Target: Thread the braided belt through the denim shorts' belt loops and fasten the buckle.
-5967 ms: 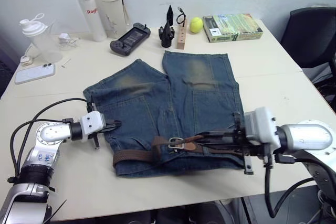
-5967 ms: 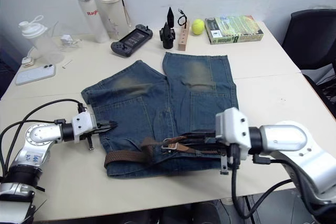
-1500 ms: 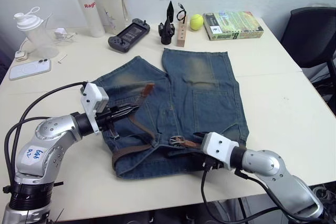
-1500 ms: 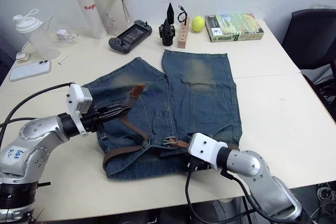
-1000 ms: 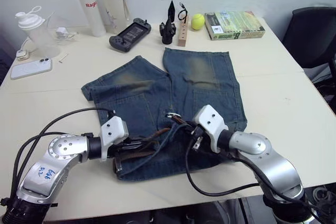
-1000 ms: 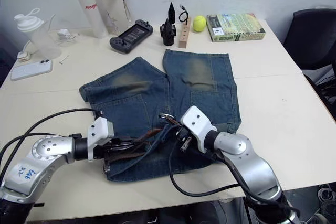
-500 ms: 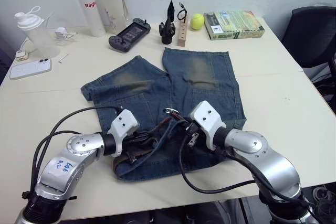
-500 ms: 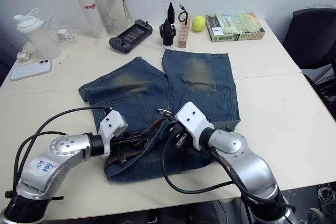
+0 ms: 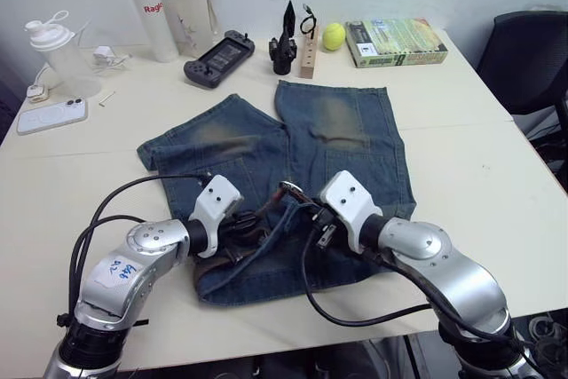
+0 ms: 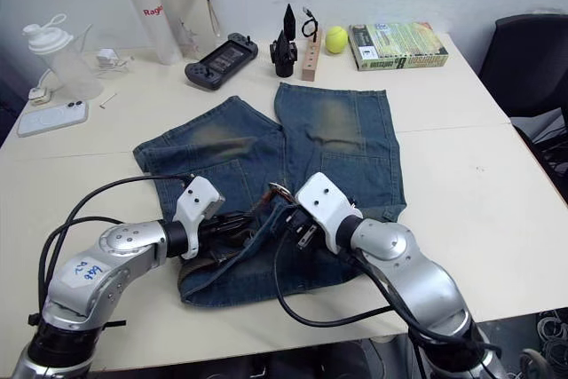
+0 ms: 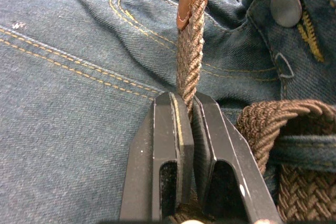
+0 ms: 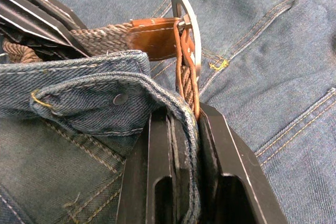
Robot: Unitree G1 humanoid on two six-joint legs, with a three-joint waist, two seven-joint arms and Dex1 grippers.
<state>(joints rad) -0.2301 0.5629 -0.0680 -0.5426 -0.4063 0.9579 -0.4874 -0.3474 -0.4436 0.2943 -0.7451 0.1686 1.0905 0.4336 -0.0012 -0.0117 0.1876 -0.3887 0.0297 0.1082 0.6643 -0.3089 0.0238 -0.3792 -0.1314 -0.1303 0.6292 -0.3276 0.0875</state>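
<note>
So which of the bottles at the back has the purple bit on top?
The fat cream bottle, next to the thin white bottle with red letters. The clear bottle has a white lid.

Rough woven braided belt (image 11: 189, 51), smooth metal buckle (image 12: 187, 22), matt faded denim shorts (image 9: 346, 144).

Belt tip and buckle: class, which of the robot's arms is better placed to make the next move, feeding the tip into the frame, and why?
Probably the left. The left gripper pinches the braided belt just behind its tan tip, aimed at the buckle, which the right gripper steadies.
</note>
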